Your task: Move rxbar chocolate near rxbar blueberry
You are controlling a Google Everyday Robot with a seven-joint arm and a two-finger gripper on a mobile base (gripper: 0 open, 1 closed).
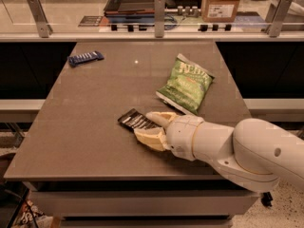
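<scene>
Camera view: looking down across a brown-grey table (71, 132) from its near edge, with a counter and glass rail behind.
Gripper (144, 126): cream-coloured, low over the near middle of the table, pointing left and slightly away.
Jaws: closed, one finger beyond the black bar's right end and one on the nearer side; cannot tell whether either one touches the wrapper.
Robot arm (237, 146): thick and white, reaching in from the lower right.
Rxbar chocolate (130, 119): flat on the table, angled, with its right end between the gripper's fingers.
Rxbar blueberry (85, 58): flat near the far left corner of the table, well apart from the black bar.
Green chip bag (186, 84): lying flat to the right of centre, just beyond the gripper, not touching the black bar.
Cardboard box (222, 1): on the counter behind the rail, right of centre.
</scene>
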